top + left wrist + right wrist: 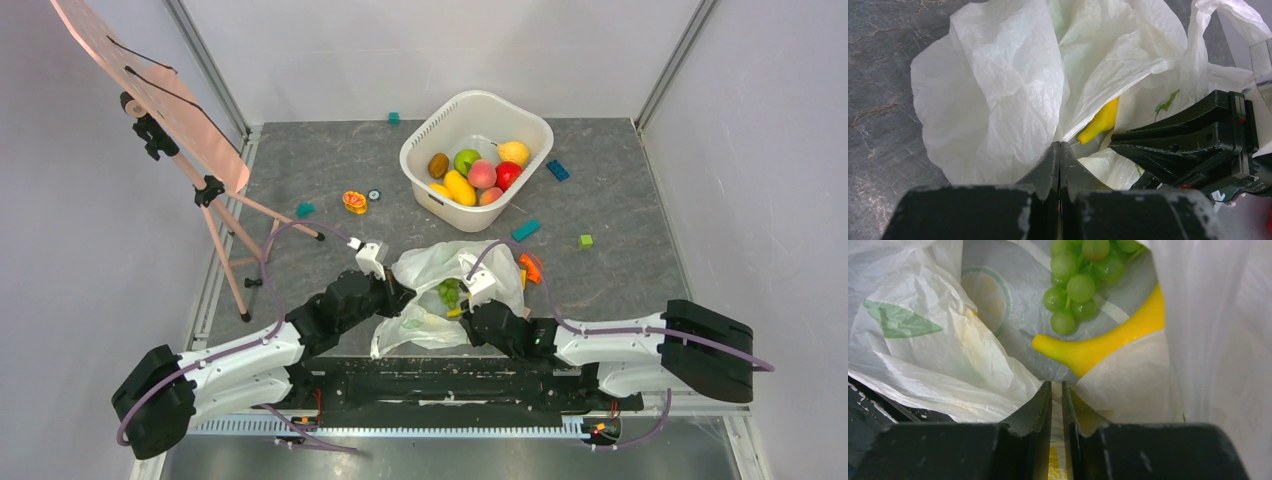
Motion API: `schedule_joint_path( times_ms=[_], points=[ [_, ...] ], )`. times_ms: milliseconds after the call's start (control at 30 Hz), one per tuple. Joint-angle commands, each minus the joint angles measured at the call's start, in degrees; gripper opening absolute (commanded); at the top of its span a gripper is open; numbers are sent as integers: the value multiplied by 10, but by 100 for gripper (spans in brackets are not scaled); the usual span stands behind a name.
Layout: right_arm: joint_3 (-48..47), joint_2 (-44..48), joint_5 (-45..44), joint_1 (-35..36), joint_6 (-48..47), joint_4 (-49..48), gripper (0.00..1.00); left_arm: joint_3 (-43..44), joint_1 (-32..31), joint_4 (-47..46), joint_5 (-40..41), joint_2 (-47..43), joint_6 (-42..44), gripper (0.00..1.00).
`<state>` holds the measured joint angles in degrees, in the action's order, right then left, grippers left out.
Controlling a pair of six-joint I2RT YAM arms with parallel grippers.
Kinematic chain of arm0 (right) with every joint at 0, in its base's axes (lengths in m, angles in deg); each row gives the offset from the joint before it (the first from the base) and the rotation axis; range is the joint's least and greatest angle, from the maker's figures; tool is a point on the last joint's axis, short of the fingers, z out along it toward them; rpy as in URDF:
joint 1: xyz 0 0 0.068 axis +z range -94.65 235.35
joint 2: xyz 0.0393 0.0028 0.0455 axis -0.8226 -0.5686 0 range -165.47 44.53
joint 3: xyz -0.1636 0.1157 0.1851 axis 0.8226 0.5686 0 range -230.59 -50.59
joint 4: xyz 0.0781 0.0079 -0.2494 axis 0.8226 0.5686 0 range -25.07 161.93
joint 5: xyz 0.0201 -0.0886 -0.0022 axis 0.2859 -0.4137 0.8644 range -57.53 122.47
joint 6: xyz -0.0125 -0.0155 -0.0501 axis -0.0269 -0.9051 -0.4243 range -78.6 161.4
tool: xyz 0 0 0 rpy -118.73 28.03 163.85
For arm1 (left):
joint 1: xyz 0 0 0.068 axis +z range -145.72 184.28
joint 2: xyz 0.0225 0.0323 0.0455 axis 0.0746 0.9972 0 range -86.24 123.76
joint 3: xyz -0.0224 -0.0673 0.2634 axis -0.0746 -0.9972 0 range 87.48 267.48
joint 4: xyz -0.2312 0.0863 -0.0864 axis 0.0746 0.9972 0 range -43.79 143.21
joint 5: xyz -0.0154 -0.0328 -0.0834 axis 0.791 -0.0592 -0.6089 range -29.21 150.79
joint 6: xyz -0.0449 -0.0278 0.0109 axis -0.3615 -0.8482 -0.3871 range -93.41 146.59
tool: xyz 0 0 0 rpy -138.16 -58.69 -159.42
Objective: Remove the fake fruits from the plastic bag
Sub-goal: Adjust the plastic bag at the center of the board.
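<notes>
Floor: dark grey mottled stone-look mat point(330, 160), flat, matte. Pale grey plain walls point(770, 110) on left, far and right sides. Silver metal corner posts point(207, 70) at far corners. Pink tripod easel point(190, 125) stands far left. Light even, diffuse.

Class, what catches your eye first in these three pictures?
The crinkly white plastic bag lies at the front centre, green grapes and a yellow banana showing in its mouth. Behind it, a white tub holds bright toy fruits.

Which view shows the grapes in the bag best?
Right wrist: the grapes sit close beside the banana inside the bag. Top external shows the grapes only as a small green patch; left wrist shows none.
</notes>
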<state>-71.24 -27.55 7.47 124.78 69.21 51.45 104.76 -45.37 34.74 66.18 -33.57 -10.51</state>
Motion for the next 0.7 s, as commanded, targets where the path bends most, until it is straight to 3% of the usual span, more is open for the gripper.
schedule_joint_path(
  times_ms=[0,467,667],
  points=[
    [-2,32,-12,8,18,73,15,-5,-3,-31,14,-8,-31,2],
    [23,17,-13,25,54,58,15,-9,-2,-40,12,1,-30,2],
    [3,40,-52,26,53,64,18,-16,-3,-40,15,-8,-32,2]
  ],
)
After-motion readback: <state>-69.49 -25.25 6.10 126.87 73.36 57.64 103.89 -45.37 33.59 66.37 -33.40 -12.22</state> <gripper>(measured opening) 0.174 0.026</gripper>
